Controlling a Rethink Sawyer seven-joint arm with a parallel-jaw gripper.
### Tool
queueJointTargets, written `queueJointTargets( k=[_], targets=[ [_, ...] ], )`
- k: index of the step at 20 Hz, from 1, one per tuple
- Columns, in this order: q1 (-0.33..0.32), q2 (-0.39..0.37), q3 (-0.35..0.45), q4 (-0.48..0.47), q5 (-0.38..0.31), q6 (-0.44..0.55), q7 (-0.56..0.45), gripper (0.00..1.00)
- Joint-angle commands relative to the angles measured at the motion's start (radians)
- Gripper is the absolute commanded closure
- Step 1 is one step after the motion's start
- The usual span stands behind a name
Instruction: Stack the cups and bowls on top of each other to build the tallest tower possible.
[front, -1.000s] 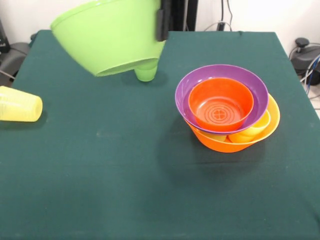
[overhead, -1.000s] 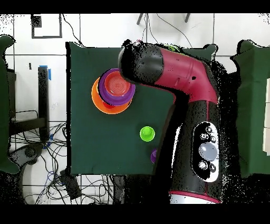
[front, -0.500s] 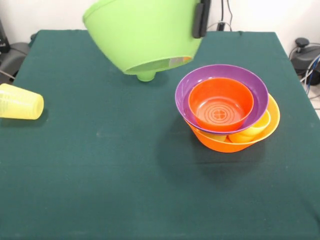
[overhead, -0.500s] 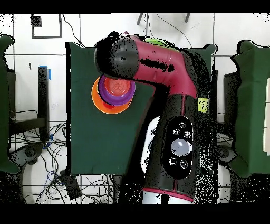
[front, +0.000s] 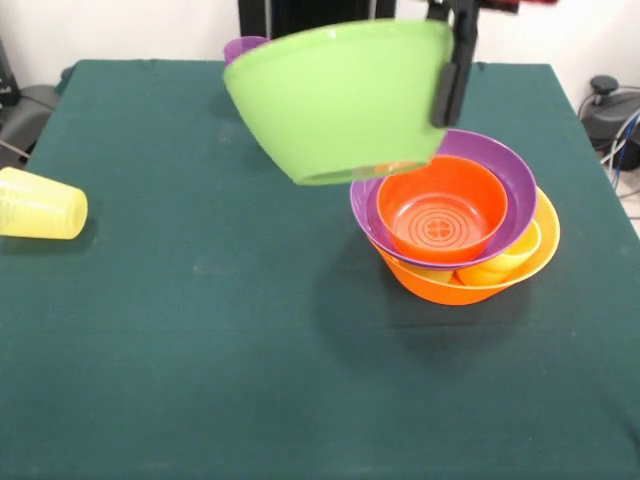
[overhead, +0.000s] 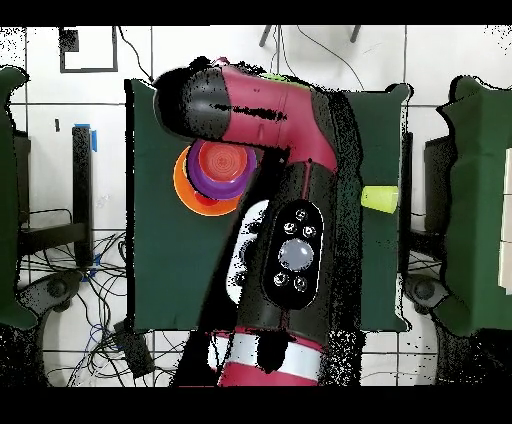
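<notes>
My gripper (front: 450, 75) is shut on the rim of the deep lime green bowl (front: 335, 100) and holds it tilted in the air. The bowl hangs just left of and above the tower (front: 450, 225), overlapping its left edge. The tower is the large yellow-orange bowl (front: 440, 285) as base, the wide purple bowl (front: 515, 185) in it and the small orange bowl (front: 437, 215) on top. A yellow-orange cup (front: 505, 262) lies wedged under the purple bowl. In the overhead view the arm hides the gripper; the tower (overhead: 200, 195) shows beside it.
A pale yellow cup (front: 40, 205) lies on its side at the table's left edge; it also shows in the overhead view (overhead: 380, 198). A purple cup (front: 243, 47) stands at the far edge behind the held bowl. The green cloth (front: 200, 380) covers the table.
The gripper has carried the lime green bowl rightward and a little lower, up to the tower. The lime green cup seen behind it earlier is now hidden.
</notes>
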Motion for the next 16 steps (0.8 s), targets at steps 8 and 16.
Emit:
queueJointTargets(
  k=[8,16],
  targets=[
    [0.072,0.134,-0.039,-0.074,0.076,0.096,0.314,1.0],
    [0.092,0.077,-0.102,-0.135,0.094,0.339,0.295,1.0]
  ],
)
